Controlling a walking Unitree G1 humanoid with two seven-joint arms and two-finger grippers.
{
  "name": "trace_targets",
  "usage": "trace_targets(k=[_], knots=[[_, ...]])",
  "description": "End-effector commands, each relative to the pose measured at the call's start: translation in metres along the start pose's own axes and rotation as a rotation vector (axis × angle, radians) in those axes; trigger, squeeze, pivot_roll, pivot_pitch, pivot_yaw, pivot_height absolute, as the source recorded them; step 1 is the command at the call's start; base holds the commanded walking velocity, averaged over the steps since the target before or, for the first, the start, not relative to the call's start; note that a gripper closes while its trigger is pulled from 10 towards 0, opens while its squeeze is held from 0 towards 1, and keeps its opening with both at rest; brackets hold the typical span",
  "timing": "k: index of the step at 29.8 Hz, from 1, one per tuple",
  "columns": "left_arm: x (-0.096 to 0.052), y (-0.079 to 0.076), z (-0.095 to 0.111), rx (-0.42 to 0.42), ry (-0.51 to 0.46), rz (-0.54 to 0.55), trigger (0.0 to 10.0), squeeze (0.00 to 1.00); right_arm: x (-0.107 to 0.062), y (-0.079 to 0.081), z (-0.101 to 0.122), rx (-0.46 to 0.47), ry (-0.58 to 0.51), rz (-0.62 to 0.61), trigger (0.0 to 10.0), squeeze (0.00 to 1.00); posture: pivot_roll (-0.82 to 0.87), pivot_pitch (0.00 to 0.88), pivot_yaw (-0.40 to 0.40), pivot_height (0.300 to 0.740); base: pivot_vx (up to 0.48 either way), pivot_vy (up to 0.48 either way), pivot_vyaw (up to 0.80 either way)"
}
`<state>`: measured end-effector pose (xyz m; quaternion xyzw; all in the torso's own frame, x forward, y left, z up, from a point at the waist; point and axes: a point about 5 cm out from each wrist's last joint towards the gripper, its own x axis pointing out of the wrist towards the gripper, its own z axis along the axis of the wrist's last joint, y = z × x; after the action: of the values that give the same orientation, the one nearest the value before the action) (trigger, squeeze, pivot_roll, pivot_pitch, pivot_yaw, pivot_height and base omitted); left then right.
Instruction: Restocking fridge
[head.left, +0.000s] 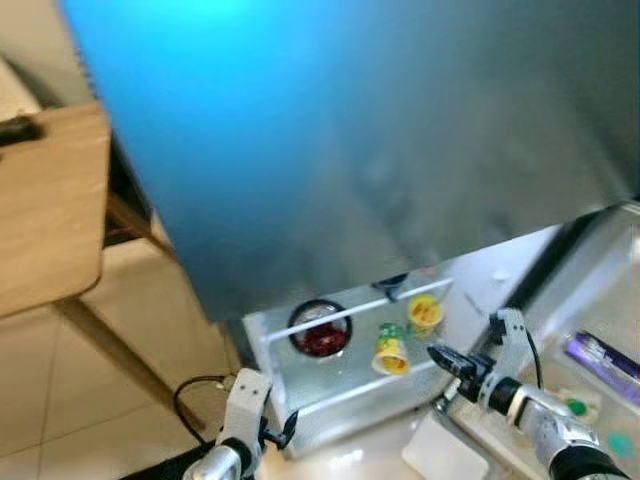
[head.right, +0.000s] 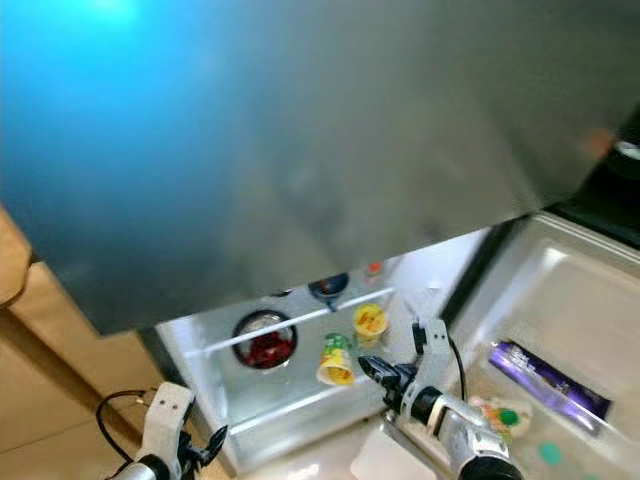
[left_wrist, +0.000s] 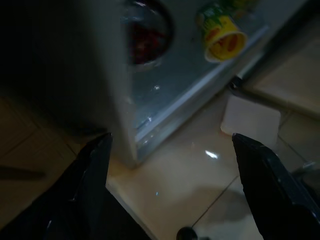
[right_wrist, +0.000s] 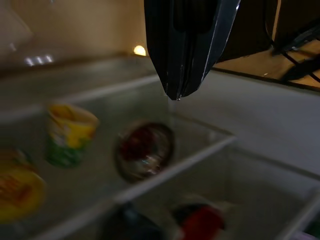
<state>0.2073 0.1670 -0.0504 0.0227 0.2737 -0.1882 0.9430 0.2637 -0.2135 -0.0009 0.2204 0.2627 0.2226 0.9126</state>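
Beige tiled floor, open fridge's inside shelf (head.left: 300, 400) lower centre | yellow-green cup (head.left: 391, 350) lying tipped beside red-filled round container (head.left: 320, 328) | right gripper (head.left: 447, 360) clenched, empty, near cup | left gripper (left_wrist: 170, 165) released lower left | clumsy nudge might roll that cup off.

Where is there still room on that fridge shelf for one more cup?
The shelf looks bare along its front edge, below the bowl and left of the green cup. It is crowded on the right, where the green cup and the yellow cup sit close together and the shut right gripper hovers beside them. The left gripper is open, low by the shelf's left corner.
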Motion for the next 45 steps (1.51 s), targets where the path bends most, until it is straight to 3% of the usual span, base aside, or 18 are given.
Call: trace_targets(k=[1, 5, 8, 12, 24, 31, 45], knots=[[-0.013, 0.009, -0.02, -0.015, 0.081, 0.043, 10.0, 0.0, -0.004, -0.005, -0.015, 0.008, 0.049, -0.049, 10.0, 0.0, -0.04, 0.011, 0.001, 0.74, 0.0, 0.0, 0.0], [-0.019, 0.01, -0.034, -0.049, 0.137, 0.071, 10.0, 0.0, -0.015, -0.016, -0.038, -0.004, 0.148, -0.191, 10.0, 0.0, -0.04, 0.002, -0.003, 0.74, 0.0, 0.0, -0.23], [-0.031, 0.01, -0.055, -0.112, 0.228, 0.126, 10.0, 0.0, -0.03, -0.022, -0.068, -0.038, 0.279, -0.293, 10.0, 0.0, -0.05, 0.0, -0.008, 0.74, 0.0, 0.0, 0.0], [-0.037, 0.01, -0.065, -0.134, 0.273, 0.149, 10.0, 0.0, -0.036, -0.023, -0.08, -0.022, 0.313, -0.315, 10.0, 0.0, -0.05, 0.0, -0.01, 0.74, 0.0, 0.0, 0.0], [-0.054, 0.01, -0.088, -0.214, 0.375, 0.22, 10.0, 0.0, -0.074, -0.033, -0.129, -0.005, 0.486, -0.57, 10.0, 0.0, -0.04, 0.001, -0.011, 0.74, -0.335, 0.0, 0.0], [-0.054, 0.01, -0.088, -0.229, 0.381, 0.23, 10.0, 0.0, -0.085, -0.033, -0.142, -0.001, 0.534, -0.616, 10.0, 0.0, -0.05, 0.002, -0.011, 0.74, -0.358, 0.0, 0.0], [-0.05, 0.008, -0.085, -0.228, 0.371, 0.213, 10.0, 0.0, -0.085, -0.032, -0.143, -0.037, 0.554, -0.616, 10.0, 0.0, -0.05, 0.002, -0.011, 0.74, -0.179, 0.0, 0.0]])
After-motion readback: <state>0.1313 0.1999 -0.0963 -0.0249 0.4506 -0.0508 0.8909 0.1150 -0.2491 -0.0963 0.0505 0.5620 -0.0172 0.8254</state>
